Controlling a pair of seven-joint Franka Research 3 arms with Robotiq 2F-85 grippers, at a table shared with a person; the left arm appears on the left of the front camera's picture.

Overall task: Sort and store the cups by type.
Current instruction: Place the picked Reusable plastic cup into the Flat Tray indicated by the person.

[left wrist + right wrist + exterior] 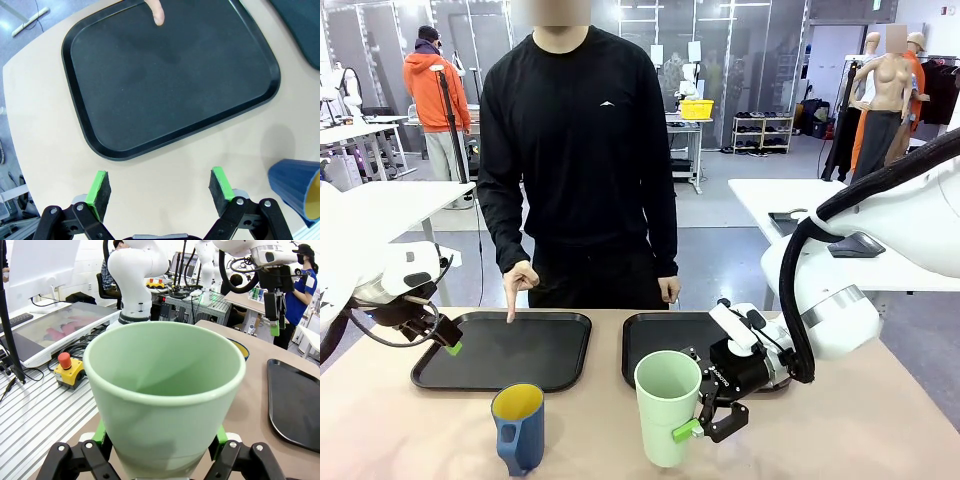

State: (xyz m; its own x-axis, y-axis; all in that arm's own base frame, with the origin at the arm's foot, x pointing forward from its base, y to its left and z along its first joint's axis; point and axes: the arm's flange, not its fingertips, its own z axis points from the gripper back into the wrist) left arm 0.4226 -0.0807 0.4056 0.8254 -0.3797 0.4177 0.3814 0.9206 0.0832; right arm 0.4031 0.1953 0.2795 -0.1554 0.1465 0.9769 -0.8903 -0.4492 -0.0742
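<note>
Tan table (840, 440): mint tumbler (667, 405) clamped upright in right gripper (690, 425), left gripper (160, 187) agape near blue mug (520, 428).

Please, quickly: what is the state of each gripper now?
Left gripper: open, holding nothing.
Right gripper: closed on the mint-green tumbler.

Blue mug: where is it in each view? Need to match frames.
Front: blue mug at the near table edge, left of centre.
Left wrist: blue mug in the lower right corner, cut off.
Right wrist: blue mug a rim sliver behind the mint tumbler.
Shared landmark: the black tray beside it.
</note>
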